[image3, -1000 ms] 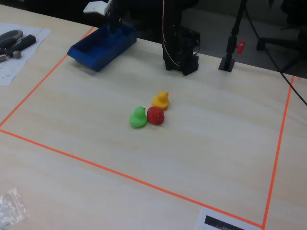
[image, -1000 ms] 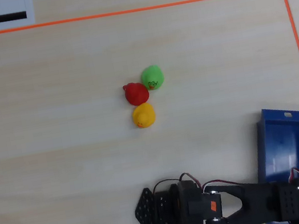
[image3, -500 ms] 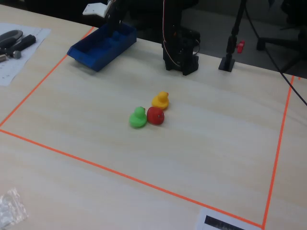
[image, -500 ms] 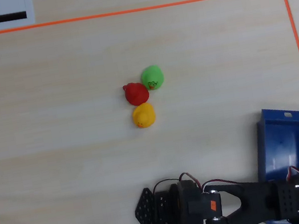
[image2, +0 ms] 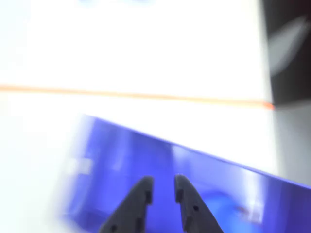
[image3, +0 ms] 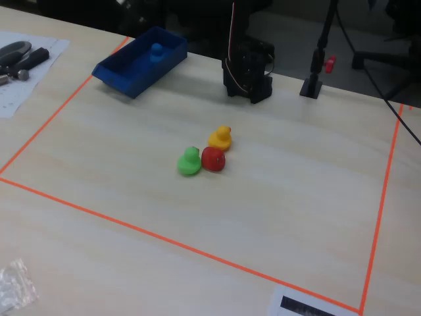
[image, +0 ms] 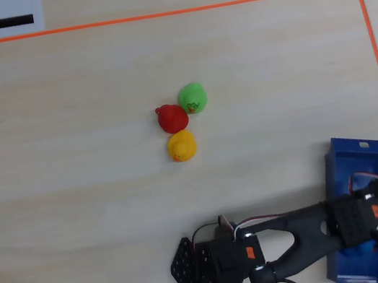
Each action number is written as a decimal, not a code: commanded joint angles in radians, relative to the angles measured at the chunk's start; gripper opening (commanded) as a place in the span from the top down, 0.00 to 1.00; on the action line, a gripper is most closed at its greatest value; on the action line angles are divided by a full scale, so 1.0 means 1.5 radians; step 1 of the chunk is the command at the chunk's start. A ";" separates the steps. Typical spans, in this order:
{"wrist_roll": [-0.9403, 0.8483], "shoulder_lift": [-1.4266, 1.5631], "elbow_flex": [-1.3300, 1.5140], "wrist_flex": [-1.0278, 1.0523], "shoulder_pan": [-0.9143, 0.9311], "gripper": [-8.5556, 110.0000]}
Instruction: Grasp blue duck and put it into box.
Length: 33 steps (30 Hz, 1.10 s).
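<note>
- The blue duck (image3: 156, 51) sits inside the box (image3: 128, 74), toward the far end of it in the fixed view, upright and clear of any claw.
- In the wrist view the duck is only a blurred patch with an orange smear (image2: 245, 212) on the box floor, to the right of the fingers.
- The box (image: 347, 168) lies at the lower right of the overhead view, just inside the orange tape (image: 152, 16); the arm (image: 293, 233) crosses over it there and hides the duck.
- The gripper (image2: 162, 187) hangs above the box (image2: 146, 160) in the wrist view, its two dark fingers (image2: 138, 194) a narrow gap apart with nothing between them; the claw is slightly parted and empty.
- Three other ducks are clustered mid-table, well apart from the box: the red duck (image: 172, 118), the green duck (image: 193, 97) and the yellow duck (image: 182, 146).
- In the overhead view red touches green at its upper right and yellow sits just below red.
- In the fixed view the same three appear as green (image3: 189, 162) on the left, red (image3: 213, 158) beside it and yellow (image3: 221, 138) behind.
- The arm's base (image3: 247, 72) stands at the far table edge in the fixed view, right of the box.
- A clear plastic bag (image3: 13, 283) lies outside the tape at the lower left of the fixed view.
</note>
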 commanded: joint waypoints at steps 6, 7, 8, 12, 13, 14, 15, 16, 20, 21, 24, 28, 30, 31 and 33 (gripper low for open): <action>0.012 0.263 0.092 0.166 -0.536 0.93; 0.000 0.305 0.141 0.168 -0.583 0.93; -0.012 0.345 0.187 0.173 -0.627 0.93; -0.035 0.491 0.357 0.215 -0.771 0.93; -0.038 0.526 0.400 0.225 -0.800 0.93; -0.041 0.558 0.442 0.232 -0.826 0.93; -0.043 0.590 0.486 0.233 -0.849 0.93; -0.047 0.623 0.532 0.227 -0.868 0.93; -0.052 0.720 0.671 0.210 -0.923 0.93; -0.053 0.735 0.702 0.201 -0.932 0.93; -0.072 0.782 0.780 0.191 -0.952 0.93; -0.082 0.846 0.844 0.222 -0.977 0.93; -0.082 0.872 0.866 0.244 -0.982 0.93; -0.082 0.882 0.875 0.254 -0.983 0.93; -0.082 0.910 0.895 0.275 -0.983 0.93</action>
